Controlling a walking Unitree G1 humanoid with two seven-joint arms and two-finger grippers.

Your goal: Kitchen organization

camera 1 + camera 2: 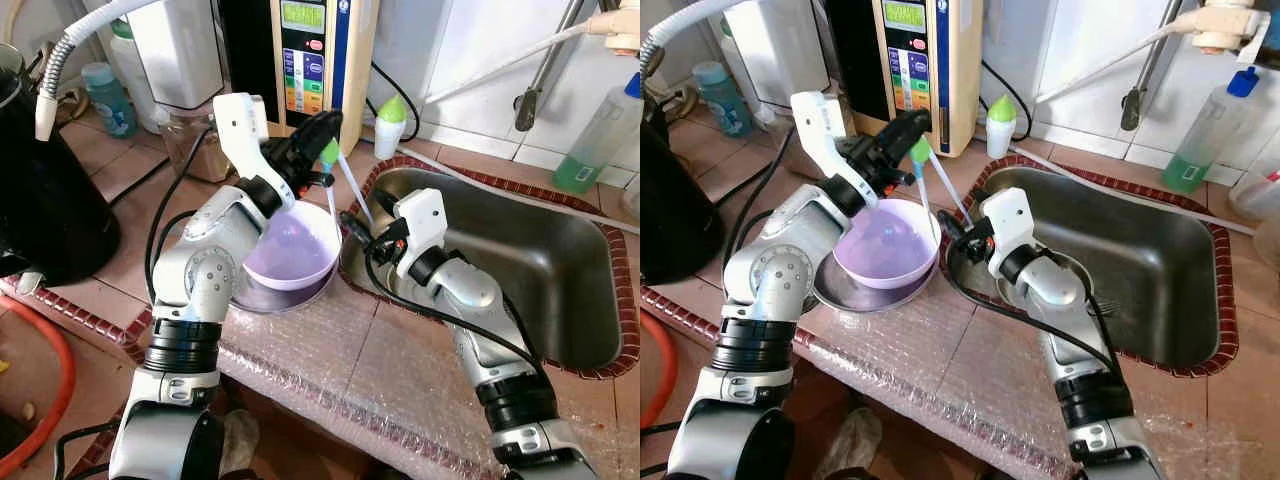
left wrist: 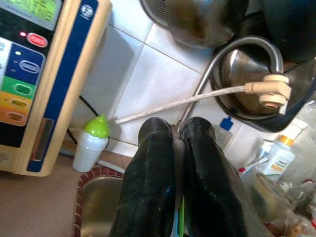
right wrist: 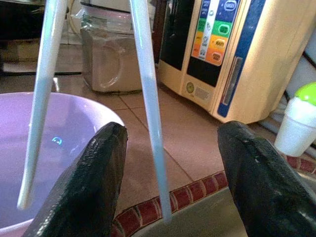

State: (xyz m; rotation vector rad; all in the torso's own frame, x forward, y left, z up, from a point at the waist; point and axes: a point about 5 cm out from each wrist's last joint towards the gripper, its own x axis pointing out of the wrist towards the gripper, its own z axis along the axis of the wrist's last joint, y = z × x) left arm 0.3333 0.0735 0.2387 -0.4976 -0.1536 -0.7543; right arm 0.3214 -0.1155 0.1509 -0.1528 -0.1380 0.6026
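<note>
My left gripper (image 1: 322, 132) is shut on the green top of a pair of pale blue chopsticks (image 1: 355, 190), held above the counter between bowl and sink. One stick hangs over the purple bowl (image 1: 290, 255), which sits in a shallow metal dish (image 1: 262, 300). The other stick (image 3: 148, 98) slants toward the sink's left rim and passes between the fingers of my right gripper (image 1: 350, 225). That gripper is open at the rim, its fingers (image 3: 106, 153) well apart and touching nothing. In the left wrist view the fingers (image 2: 153, 168) are pressed together with a bit of green between them.
The steel sink (image 1: 520, 250) lies to the right. A water ioniser (image 1: 310, 55), a small green-capped bottle (image 1: 390, 125) and a jar (image 1: 195, 145) stand behind. A black kettle (image 1: 40, 200) is at the left. Bubble wrap (image 1: 380, 370) covers the counter's front.
</note>
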